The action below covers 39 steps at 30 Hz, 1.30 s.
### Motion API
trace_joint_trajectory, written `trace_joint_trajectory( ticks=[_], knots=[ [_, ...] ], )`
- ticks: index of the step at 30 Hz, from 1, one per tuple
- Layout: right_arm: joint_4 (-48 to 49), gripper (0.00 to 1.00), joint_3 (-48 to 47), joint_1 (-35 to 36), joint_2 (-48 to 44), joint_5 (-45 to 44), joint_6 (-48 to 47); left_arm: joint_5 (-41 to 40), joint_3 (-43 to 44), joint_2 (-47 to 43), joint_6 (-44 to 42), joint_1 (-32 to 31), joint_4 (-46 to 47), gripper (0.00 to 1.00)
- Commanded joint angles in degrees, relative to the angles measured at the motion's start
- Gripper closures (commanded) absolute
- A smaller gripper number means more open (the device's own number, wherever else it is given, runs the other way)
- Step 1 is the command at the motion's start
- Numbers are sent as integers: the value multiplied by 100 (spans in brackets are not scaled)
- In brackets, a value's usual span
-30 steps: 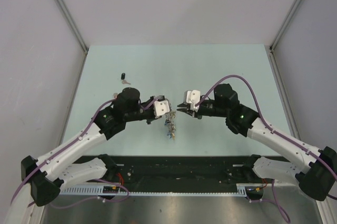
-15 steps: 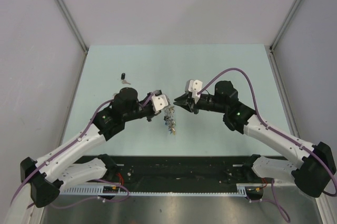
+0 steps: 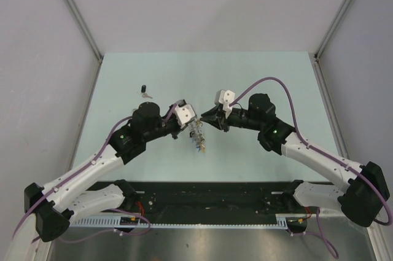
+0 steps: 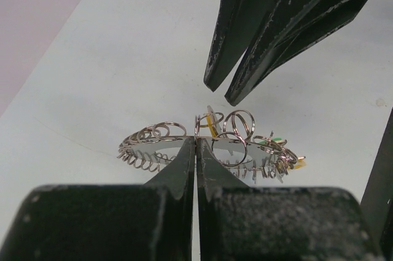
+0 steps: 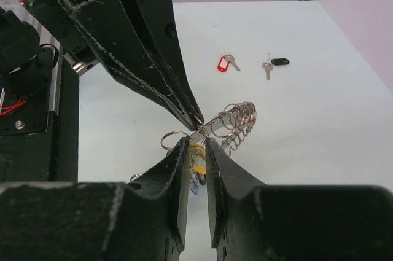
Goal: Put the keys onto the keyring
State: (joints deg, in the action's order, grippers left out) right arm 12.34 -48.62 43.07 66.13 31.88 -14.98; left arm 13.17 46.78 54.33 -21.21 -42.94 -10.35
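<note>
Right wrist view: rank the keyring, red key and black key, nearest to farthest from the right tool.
1. keyring, just ahead of the right tool.
2. red key, far ahead on the table, nearly straight on.
3. black key, similarly far ahead but nearer the picture's right edge; only narrowly behind the red key.

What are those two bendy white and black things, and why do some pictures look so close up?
They are two robot arms. One picture looks down from above. The other two come from small cameras on the wrists, so the claws look huge. The left claw is pinched shut on the keyring, a shiny ring crowded with little rings and tags. The right claw points at it from the other side, tips nearly closed; I cannot tell if it holds anything. A red key and a black key lie loose on the pale table, away from the ring.
</note>
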Motion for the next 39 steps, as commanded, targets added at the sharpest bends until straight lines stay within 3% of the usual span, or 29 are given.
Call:
trace_joint_trajectory(
  ticks=[1, 28, 33, 39],
  knots=[
    [295, 80, -16, 26, 84, -76, 101, -43, 32, -142, 188, 40, 595, 100],
    [480, 86, -25, -35, 410, 3, 250, -359, -266, -352, 618, 40, 1281, 100],
    [576, 68, -16, -9, 287, -32, 408, -482, -284, -361, 645, 40, 1299, 100],
    [647, 65, -16, 70, 94, -656, 768, -482, -301, -309, 671, 40, 1342, 100]
  ],
)
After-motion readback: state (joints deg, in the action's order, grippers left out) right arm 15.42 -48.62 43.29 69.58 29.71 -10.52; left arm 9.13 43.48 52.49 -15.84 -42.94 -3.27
